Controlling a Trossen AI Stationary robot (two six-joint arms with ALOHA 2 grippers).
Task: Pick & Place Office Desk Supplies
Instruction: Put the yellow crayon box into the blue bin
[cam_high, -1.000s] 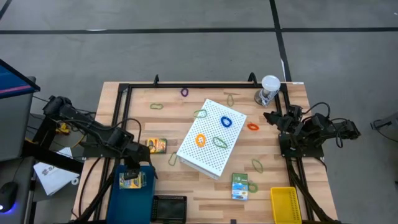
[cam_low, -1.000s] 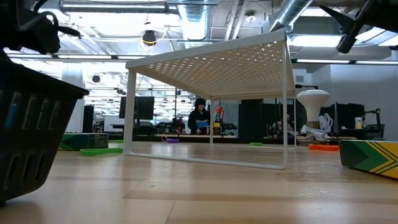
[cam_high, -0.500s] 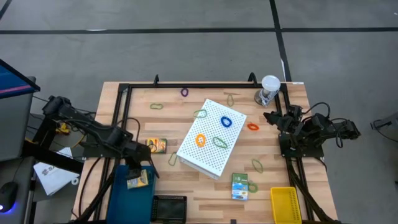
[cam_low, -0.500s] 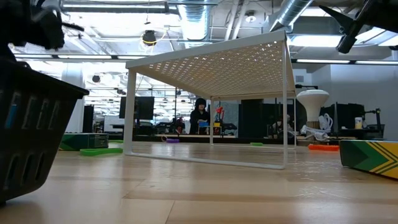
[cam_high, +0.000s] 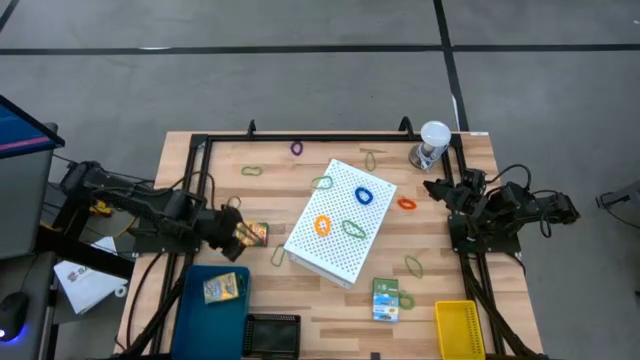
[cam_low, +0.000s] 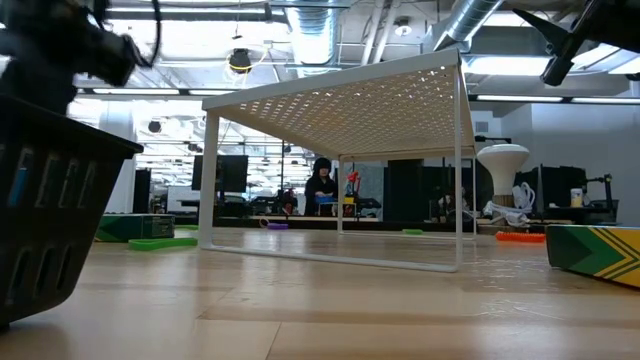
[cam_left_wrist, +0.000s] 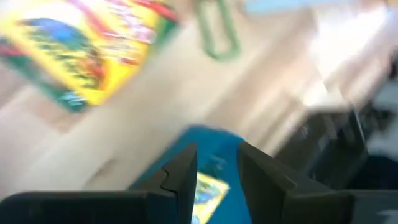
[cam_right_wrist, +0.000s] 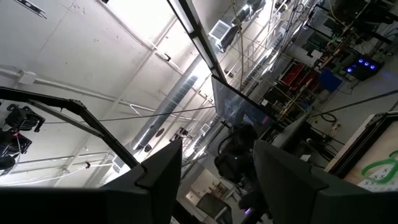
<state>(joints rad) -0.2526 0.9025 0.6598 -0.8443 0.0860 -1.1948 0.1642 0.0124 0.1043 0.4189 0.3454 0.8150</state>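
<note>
Crayon box (loose) (cam_high: 252, 234): on table just left of white perforated box (cam_high: 341, 221); L gripper (cam_high: 236, 237) right by it, contact not clear. Judged light, stiff card, smooth faces; grip across the narrow sides.
Crayon box (binned) (cam_high: 222, 288): lies flat in blue bin (cam_high: 200, 322), front left.
Green card box (cam_high: 386, 299): front of table, right of centre; judged light, rigid; take by long edges.
Rubber bands: blue (cam_high: 362, 196), orange (cam_high: 323, 225), olive (cam_high: 353, 229) on top of perforated box; purple (cam_high: 297, 148) near back rail; others scattered on wood. Judged v. light, floppy, flat to surface; pinch one strand, may slip.
L gripper: fingers (cam_left_wrist: 181, 180) apart w/ narrow gap, nothing between them; blue bin shows past them.
R gripper (cam_high: 434, 187): parked at right table edge, jaws wide apart, empty.
Writing: print on crayon box in left wrist view (cam_left_wrist: 87, 46) too blurred to read; no brand legible anywhere.
Surround: small lamp w/ white top (cam_high: 433, 142) back right; yellow bin (cam_high: 459, 329) front right; black bin (cam_high: 272, 335) front.
</note>
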